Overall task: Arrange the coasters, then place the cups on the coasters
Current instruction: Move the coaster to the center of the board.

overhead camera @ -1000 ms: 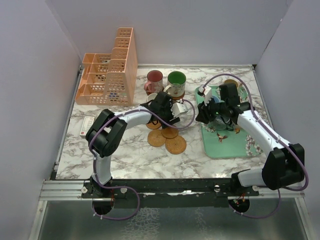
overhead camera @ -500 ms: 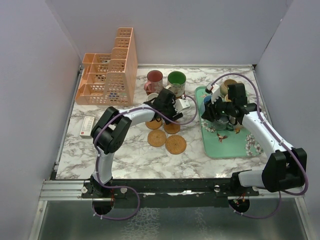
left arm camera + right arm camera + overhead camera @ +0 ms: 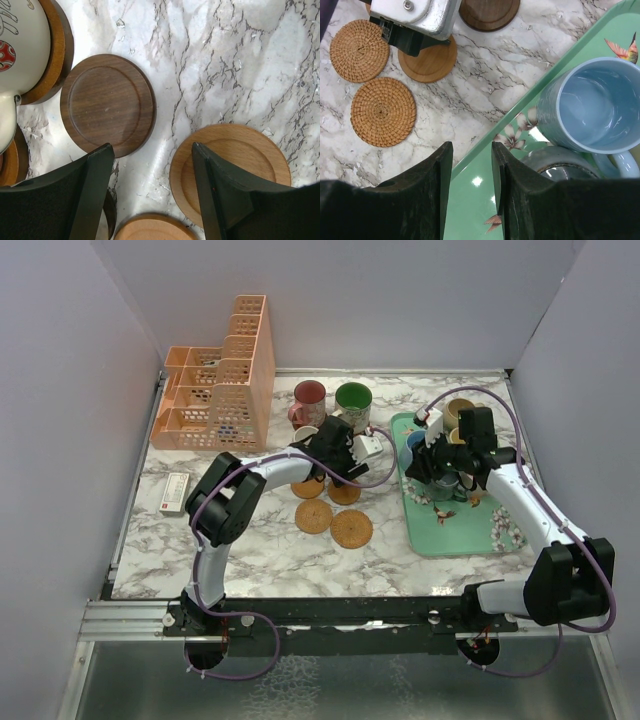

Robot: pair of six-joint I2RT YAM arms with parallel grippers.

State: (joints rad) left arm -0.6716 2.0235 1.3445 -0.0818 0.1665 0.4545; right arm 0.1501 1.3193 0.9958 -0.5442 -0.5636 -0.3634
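1. While the left gripper (image 3: 150,150) hangs over the loose coasters at mid-table, its fingers (image 3: 90,195) stand well apart with nothing between them.
2. Beneath it on the marble table (image 3: 240,65) lie three discs. A dark brown coaster (image 3: 107,105) sits by the left finger, a light wooden coaster (image 3: 235,165) lies partly under the right finger, and a pale coaster (image 3: 152,231) is cut by the bottom edge. Contact with any of them cannot be told.
3. A cream mug (image 3: 20,45) stands on a brown disc at the upper left of that wrist view.
4. A red mug (image 3: 309,400) and a green mug (image 3: 352,400) stand upright side by side at the back of the table, beside the peach organiser (image 3: 215,390).
5. The right gripper (image 3: 471,150) is over the left edge of the mint-green tray (image 3: 485,200), its jaws a narrow gap apart and empty.
6. A blue mug (image 3: 592,110) stands upright on the tray. A grey mug (image 3: 565,165) is just beside the right finger; whether they touch cannot be told.
7. An upper woven coaster (image 3: 359,50) and a lower woven coaster (image 3: 383,111) lie on the marble, near each other but apart.
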